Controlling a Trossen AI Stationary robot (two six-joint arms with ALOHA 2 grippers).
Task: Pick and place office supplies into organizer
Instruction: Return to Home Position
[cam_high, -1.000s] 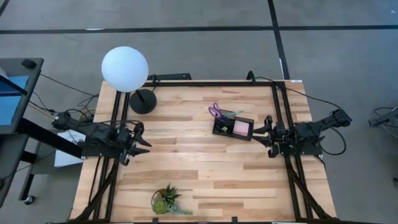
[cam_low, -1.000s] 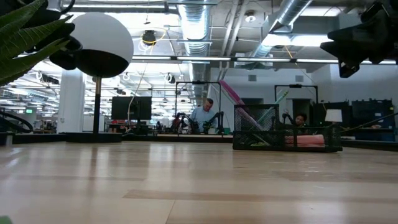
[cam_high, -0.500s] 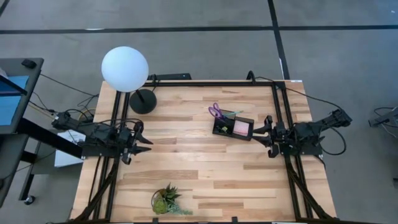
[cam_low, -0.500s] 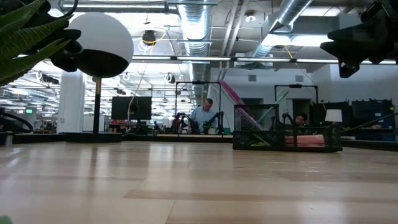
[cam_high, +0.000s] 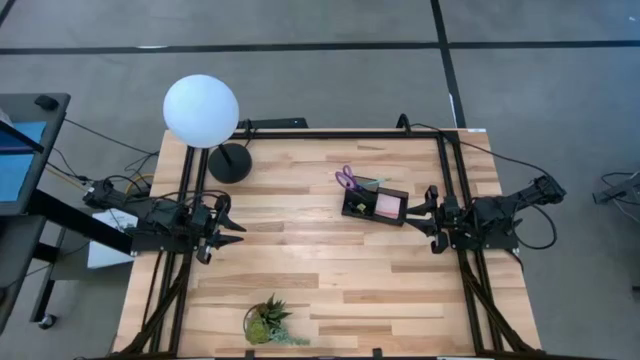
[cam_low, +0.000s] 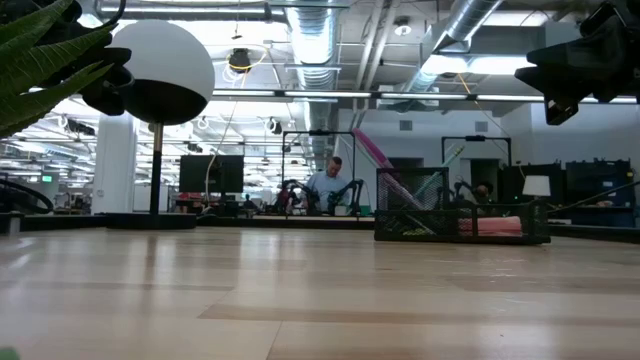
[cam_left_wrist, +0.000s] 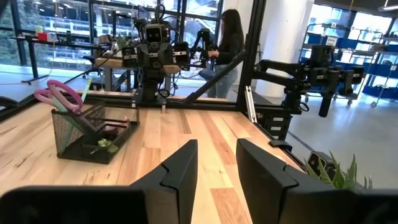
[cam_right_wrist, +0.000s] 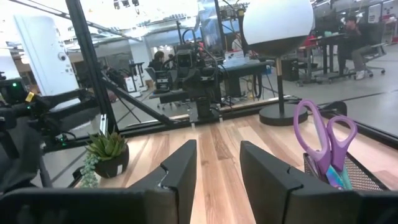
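High view: left arm (cam_high: 160, 220) sits at the worktop's (cam_high: 320, 270) left edge and right arm (cam_high: 485, 220) at its right edge. The right jaws are near the organizer (cam_high: 374, 219) but clear of it. Left jaws are released and right jaws are released; each wrist view shows a plain gap between its own fingers. Only the high view shows the pink sticky-note pad (cam_high: 385, 205) lying flat in the lower tray; the low view gives just a pink strip behind the mesh. The scissors (cam_high: 347, 179) stand in the taller compartment, handles up and leaning out past the rim. The right wrist view adds their teal blades going down into the mesh. The low view adds a teal pen (cam_low: 450, 156) slanting out of the top. The left wrist view shows a small yellow-green bit inside, compartment unclear, and a person (cam_left_wrist: 227, 43) standing beyond the worktop. The lamp (cam_high: 201, 111) and plant (cam_high: 268, 322) are well apart from the organizer. Versus a second ago: arms, organizer and contents unchanged.
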